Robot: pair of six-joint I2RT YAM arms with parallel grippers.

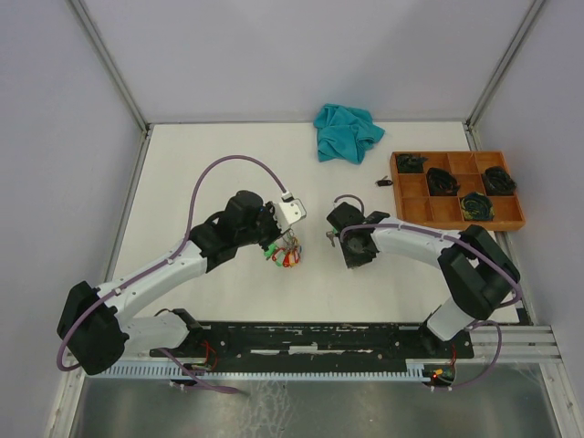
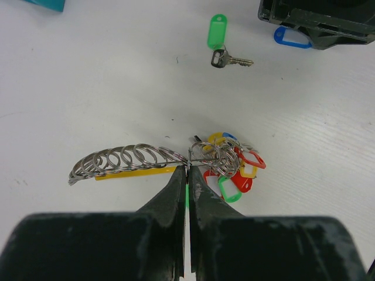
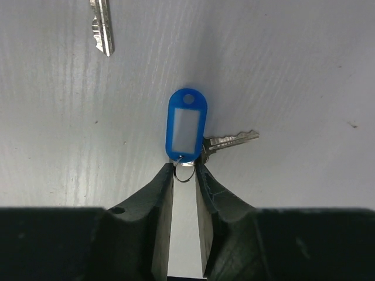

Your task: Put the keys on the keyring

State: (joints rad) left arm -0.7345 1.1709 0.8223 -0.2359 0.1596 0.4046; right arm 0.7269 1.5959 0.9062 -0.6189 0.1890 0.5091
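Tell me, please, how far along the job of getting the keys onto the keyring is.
Done: a bunch of red, yellow and green tagged keys sits on the keyring, pinched by the shut left tool. In hand: the right tool straddles the small loop of the blue-tagged key; a firm grip is not evident. Left: that key and the loose green-tagged key.

A crumpled teal cloth (image 1: pixel 347 131) lies at twelve o'clock on the white bench (image 1: pixel 201 164). At two o'clock sits an orange compartment tray (image 1: pixel 456 154), four of its cells holding dark bundles (image 1: pixel 445 183). A small dark object (image 1: pixel 383 182) lies just beside the tray's nine o'clock edge.
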